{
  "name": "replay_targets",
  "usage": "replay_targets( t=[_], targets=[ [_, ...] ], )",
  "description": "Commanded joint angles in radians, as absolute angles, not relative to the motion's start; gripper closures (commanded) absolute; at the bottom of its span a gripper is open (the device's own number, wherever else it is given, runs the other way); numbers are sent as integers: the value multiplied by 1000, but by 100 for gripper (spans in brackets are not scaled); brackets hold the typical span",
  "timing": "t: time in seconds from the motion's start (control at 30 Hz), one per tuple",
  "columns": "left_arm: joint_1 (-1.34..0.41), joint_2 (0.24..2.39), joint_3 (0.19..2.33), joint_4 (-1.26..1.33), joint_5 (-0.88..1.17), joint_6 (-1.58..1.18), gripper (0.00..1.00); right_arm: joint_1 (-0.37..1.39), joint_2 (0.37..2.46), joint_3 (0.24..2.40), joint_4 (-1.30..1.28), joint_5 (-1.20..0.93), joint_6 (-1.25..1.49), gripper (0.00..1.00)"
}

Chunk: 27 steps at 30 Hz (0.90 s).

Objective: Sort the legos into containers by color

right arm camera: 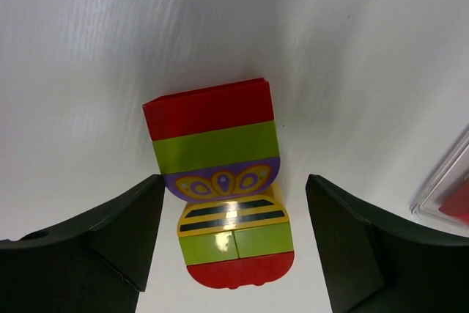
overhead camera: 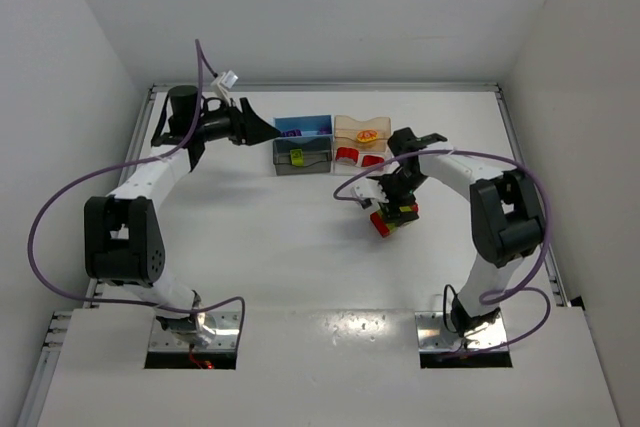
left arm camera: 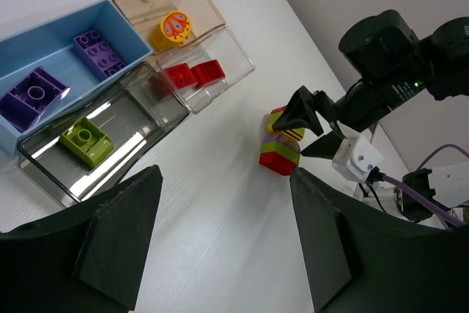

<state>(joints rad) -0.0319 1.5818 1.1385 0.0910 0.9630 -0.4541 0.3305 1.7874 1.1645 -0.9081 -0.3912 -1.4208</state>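
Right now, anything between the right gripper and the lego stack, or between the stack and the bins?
Nothing visible. The right gripper is open at the lego stack, and only bare table lies between the stack and the bins.

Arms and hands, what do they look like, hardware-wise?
Left arm and right arm: white links, black joint housings, each trailing a looping purple cable. Left hand and right hand: matte black, two broad wedge-shaped fingers.

White table (faintly glossy), plain white walls
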Motion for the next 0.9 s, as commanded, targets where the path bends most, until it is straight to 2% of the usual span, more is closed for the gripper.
replay_targets(
  t=[0.0,0.43,0.67,0.8,0.87],
  targets=[
    [-8,1560,1140,117,994,-454,23,344,1819,1164,-873,-356,-1471,22],
    [2,1588,1140,117,1005,-434,23,394,1829,1146,-864,-365,-1471,11],
    [2,1588,1121,117,1005,-434,23,403,1847,1146,-873,-356,-1471,11],
    [2,1588,1112,126,1005,-443,23,403,1856,1146,-873,-336,-1471,22],
    [2,1588,1112,126,1005,-443,23,403,1865,1146,-864,-327,-1471,33]
  ],
)
